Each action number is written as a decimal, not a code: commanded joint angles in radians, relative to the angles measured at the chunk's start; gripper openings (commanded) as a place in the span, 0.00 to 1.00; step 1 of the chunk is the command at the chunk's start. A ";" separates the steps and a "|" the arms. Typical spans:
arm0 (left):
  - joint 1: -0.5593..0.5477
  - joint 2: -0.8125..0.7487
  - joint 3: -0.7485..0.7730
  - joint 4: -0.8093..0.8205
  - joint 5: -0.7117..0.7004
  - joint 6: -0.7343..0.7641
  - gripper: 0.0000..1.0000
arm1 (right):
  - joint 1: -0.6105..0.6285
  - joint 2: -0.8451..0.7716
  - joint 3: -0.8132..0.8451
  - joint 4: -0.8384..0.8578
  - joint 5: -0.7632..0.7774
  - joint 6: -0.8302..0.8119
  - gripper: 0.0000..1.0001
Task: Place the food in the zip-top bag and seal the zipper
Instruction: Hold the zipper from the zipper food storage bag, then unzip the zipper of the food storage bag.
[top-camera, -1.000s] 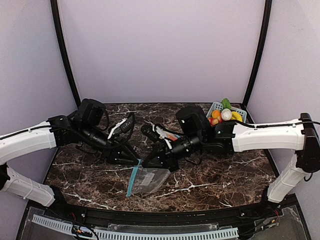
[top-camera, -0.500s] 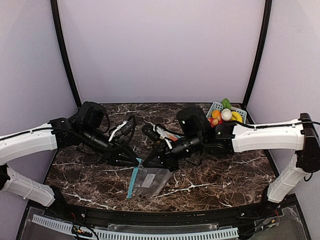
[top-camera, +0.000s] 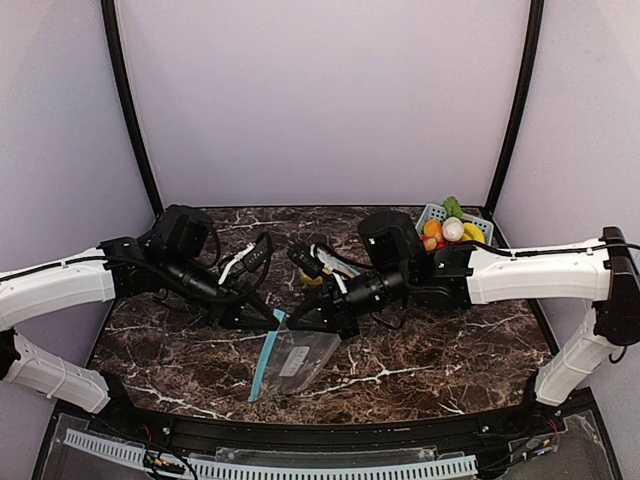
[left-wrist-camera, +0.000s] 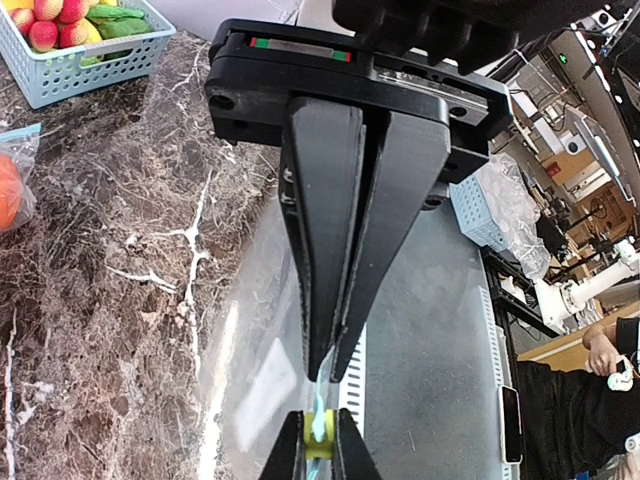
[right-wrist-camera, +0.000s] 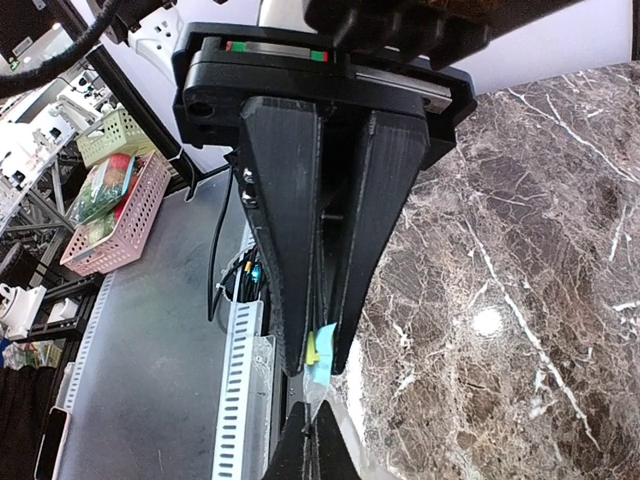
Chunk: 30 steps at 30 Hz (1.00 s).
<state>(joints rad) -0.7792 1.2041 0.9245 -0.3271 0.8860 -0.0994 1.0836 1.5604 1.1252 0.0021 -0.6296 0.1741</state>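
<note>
1. Your left jaws are pressed together on the top edge of the zip-top bag (top-camera: 300, 362). In the left wrist view the fingers (left-wrist-camera: 320, 250) close to a thin line right at the clear film.
2. Your right jaws are also pressed together. In the right wrist view their fingers (right-wrist-camera: 285, 250) pinch the bag's blue zipper strip (right-wrist-camera: 320, 372), with a small yellow tab (right-wrist-camera: 312, 348) showing at the tips.
3. The two sets of jaws meet tip to tip at the same upper corner of the bag, near the middle of the bench (top-camera: 450, 340).
4. That corner is held up. The rest of the bag slopes down toward the near edge, with the teal zipper strip along its left side.
5. The food (top-camera: 445, 228) sits in a light blue basket (top-camera: 428, 212) at the back right corner of the bench, well apart from the bag. You can see orange, white, yellow and green pieces piled together.
</note>
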 joint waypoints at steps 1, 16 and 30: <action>-0.005 -0.001 -0.020 0.012 -0.019 0.005 0.02 | -0.011 -0.027 -0.012 0.028 0.047 0.033 0.00; -0.004 0.016 -0.027 0.008 -0.039 0.012 0.01 | -0.052 -0.117 -0.060 0.083 0.115 0.165 0.00; -0.005 0.026 -0.026 -0.012 -0.036 0.024 0.01 | -0.097 -0.190 -0.078 0.046 0.242 0.185 0.00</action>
<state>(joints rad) -0.7818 1.2293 0.9154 -0.2577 0.8474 -0.0917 1.0279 1.4277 1.0508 0.0360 -0.4873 0.3458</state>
